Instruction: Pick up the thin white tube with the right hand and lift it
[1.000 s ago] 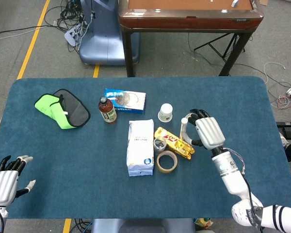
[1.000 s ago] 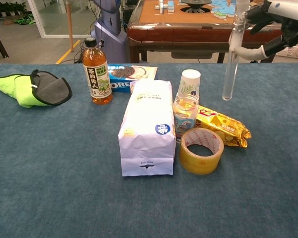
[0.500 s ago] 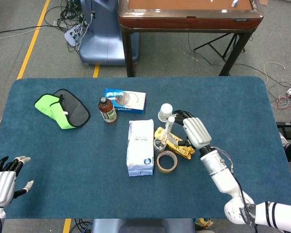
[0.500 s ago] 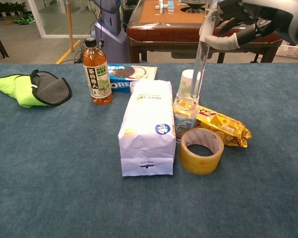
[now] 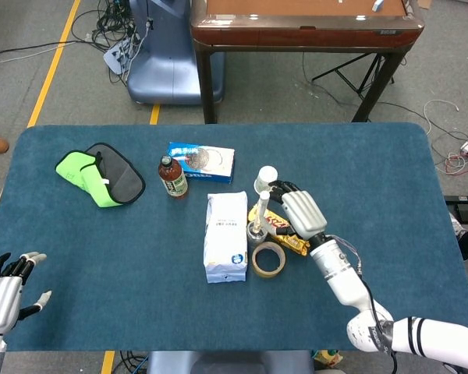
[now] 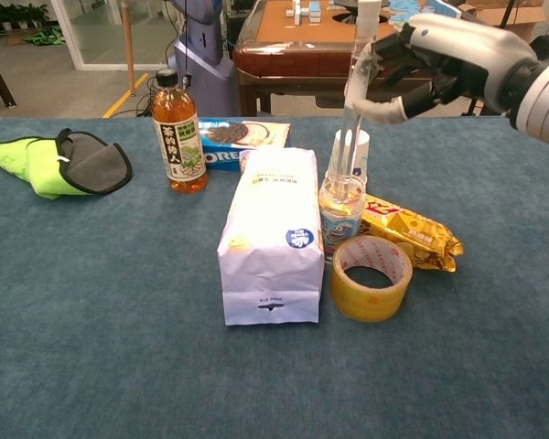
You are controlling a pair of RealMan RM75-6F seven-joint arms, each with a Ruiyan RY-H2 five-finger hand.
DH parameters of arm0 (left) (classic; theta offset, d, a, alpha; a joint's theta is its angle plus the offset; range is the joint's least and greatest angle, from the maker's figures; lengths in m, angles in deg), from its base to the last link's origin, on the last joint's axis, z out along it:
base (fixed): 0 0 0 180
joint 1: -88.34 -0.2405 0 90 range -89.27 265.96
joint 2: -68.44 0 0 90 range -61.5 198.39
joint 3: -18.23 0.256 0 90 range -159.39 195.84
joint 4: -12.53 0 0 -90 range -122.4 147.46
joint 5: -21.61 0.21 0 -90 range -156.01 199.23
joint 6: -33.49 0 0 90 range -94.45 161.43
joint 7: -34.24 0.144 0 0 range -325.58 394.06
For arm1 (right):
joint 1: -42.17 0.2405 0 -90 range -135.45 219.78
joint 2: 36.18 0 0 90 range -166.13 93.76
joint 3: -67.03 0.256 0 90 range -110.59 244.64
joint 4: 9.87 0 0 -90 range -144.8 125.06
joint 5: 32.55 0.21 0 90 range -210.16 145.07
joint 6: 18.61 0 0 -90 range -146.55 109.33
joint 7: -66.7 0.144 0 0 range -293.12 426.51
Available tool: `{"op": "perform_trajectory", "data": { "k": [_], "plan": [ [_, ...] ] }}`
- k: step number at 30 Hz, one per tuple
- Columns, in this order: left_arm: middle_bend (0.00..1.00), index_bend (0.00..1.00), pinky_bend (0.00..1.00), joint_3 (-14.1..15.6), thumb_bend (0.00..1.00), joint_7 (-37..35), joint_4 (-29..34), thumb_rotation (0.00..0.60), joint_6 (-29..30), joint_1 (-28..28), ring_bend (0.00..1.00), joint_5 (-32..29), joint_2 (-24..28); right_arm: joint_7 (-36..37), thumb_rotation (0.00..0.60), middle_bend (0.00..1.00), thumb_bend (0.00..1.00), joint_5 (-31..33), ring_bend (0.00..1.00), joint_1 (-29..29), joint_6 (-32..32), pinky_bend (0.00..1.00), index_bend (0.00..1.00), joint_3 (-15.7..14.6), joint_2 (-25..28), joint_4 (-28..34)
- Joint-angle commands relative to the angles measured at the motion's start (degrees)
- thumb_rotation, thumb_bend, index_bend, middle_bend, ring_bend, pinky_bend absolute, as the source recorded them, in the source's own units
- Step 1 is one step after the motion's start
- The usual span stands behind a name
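Observation:
My right hand (image 5: 296, 213) (image 6: 430, 66) grips the thin white tube (image 6: 355, 91) (image 5: 261, 207) near its top and holds it upright in the air. The tube's lower end hangs just above the small glass jar (image 6: 341, 212) (image 5: 257, 231), in front of the white paper cup (image 6: 358, 146) (image 5: 266, 178). My left hand (image 5: 1, 291) stays open at the table's near left corner, holding nothing; the chest view does not show it.
Around the jar lie a yellow snack packet (image 6: 410, 230), a roll of tape (image 6: 371, 277) and a white bag (image 6: 271, 232). A tea bottle (image 6: 177, 133), an Oreo box (image 6: 239, 137) and a green-and-grey cloth (image 6: 57, 163) are further left.
My right hand has carried the tube leftward, from beyond the snack packet's right side to above the jar, still upright. My left hand has barely shifted.

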Motion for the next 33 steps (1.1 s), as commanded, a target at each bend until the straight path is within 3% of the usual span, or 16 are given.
{"op": "perform_trajectory", "data": {
  "k": [1, 7, 21, 26, 33],
  "plan": [
    [0.22, 0.24, 0.08, 0.04, 0.24, 0.01, -0.09, 0.600, -0.08, 0.00, 0.30, -0.01, -0.03, 0.09, 0.600, 0.39, 0.54, -0.33, 0.19, -0.01, 0.64, 0.18, 0.68, -1.09, -0.99, -1.48],
    [0.22, 0.24, 0.08, 0.07, 0.24, 0.06, -0.02, 0.600, -0.20, 0.04, 0.30, 0.06, -0.06, -0.14, 0.600, 0.35, 0.53, -0.53, 0.19, -0.24, 2.01, 0.18, 0.64, -2.76, -1.56, -3.65],
    [0.22, 0.24, 0.08, 0.09, 0.24, 0.28, 0.18, 0.600, -0.29, 0.16, 0.30, 0.39, -0.42, 1.47, 0.600, 0.17, 0.32, -2.76, 0.12, -2.72, 0.83, 0.18, 0.13, -4.41, 1.17, -3.32],
    [0.22, 0.24, 0.08, -0.21, 0.24, 0.26, 0.36, 0.600, -0.25, 0.45, 0.30, 0.59, -0.27, 1.74, 0.600, 0.17, 0.32, -5.66, 0.12, -6.93, -5.60, 0.18, 0.12, -5.36, 4.82, -0.38],
    [0.22, 0.24, 0.08, -0.60, 0.24, 0.38, 0.58, 0.600, -0.50, 0.93, 0.30, 0.61, -0.28, -6.98, 0.600, 0.21, 0.32, -8.21, 0.12, -16.36, -17.60, 0.18, 0.14, -9.72, 13.69, 6.42]
  ]
}}
